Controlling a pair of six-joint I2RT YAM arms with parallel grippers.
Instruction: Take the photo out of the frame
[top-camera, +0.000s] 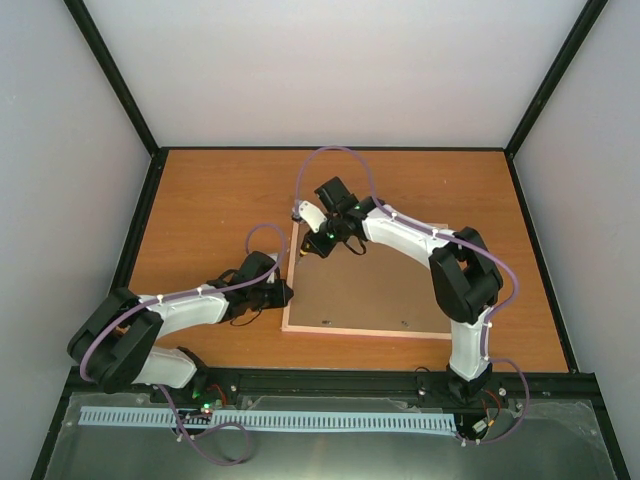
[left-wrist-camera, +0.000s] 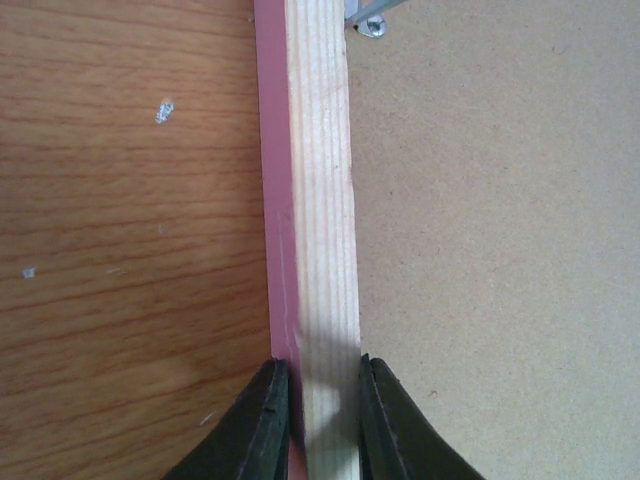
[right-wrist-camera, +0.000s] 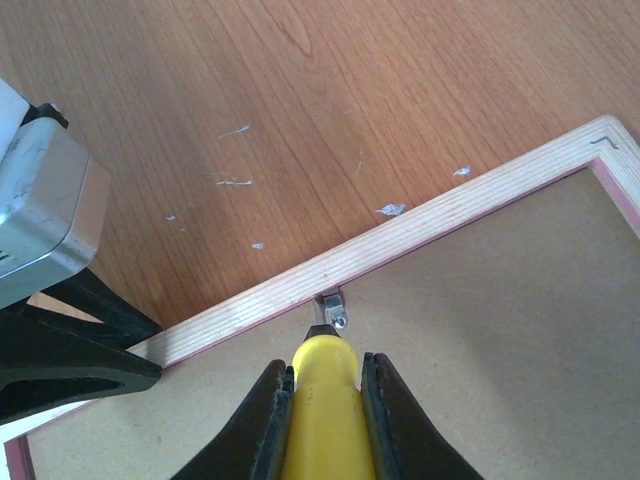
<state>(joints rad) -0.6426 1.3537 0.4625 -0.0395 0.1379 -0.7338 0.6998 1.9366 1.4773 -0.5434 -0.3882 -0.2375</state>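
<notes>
The pink frame (top-camera: 360, 331) lies face down on the table, with its brown backing board (top-camera: 370, 290) facing up. The photo is hidden under the board. My left gripper (top-camera: 284, 293) is shut on the frame's left rail (left-wrist-camera: 318, 200), one finger on the pink outer edge and one on the board side. My right gripper (top-camera: 312, 245) is shut on a yellow-handled tool (right-wrist-camera: 325, 410). The tool's tip rests at a small metal clip (right-wrist-camera: 333, 312) on the inner edge of that same rail (right-wrist-camera: 400, 235). The clip also shows in the left wrist view (left-wrist-camera: 370, 22).
The wooden table (top-camera: 220, 210) is bordered by black rails and grey walls. The left gripper's black fingers (right-wrist-camera: 70, 345) and its grey camera block (right-wrist-camera: 40, 200) sit close to the left of the tool. Small white flecks (right-wrist-camera: 390, 209) lie on the wood beside the frame.
</notes>
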